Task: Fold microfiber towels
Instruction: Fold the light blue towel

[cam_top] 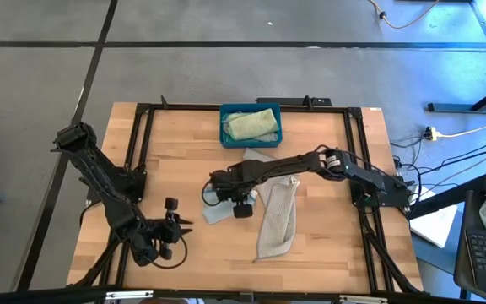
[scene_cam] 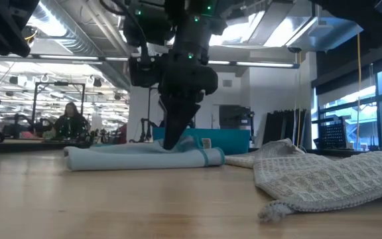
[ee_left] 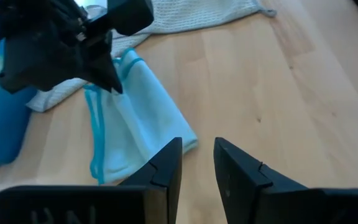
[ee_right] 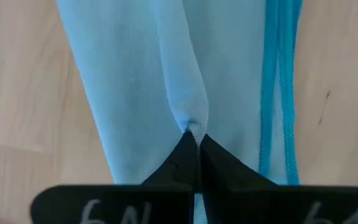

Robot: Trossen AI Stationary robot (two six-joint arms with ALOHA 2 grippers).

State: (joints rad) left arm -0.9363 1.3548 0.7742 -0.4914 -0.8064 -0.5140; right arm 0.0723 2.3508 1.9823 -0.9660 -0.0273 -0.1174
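The wooden bench [cam_top: 327, 245] carries one teal-blue plastic bin [cam_top: 251, 135] at its far edge and two towels in the open, with one pale green towel [cam_top: 251, 125] lying crumpled inside the bin. Larger in the open is one pale grey-beige towel [cam_top: 278, 218], stretched as a long strip down the bench's middle. That towel's far end lies just in front of the bin, partly under the right arm. One pale blue towel [ee_right: 166, 74], folded narrow with a brighter blue hem, lies beside the strip. The right tool [ee_right: 196, 142] is clenched on a pinch of the pale blue towel. The left tool [ee_left: 197, 163] hovers near the bench's front left, fingers slightly apart, grasping nothing.
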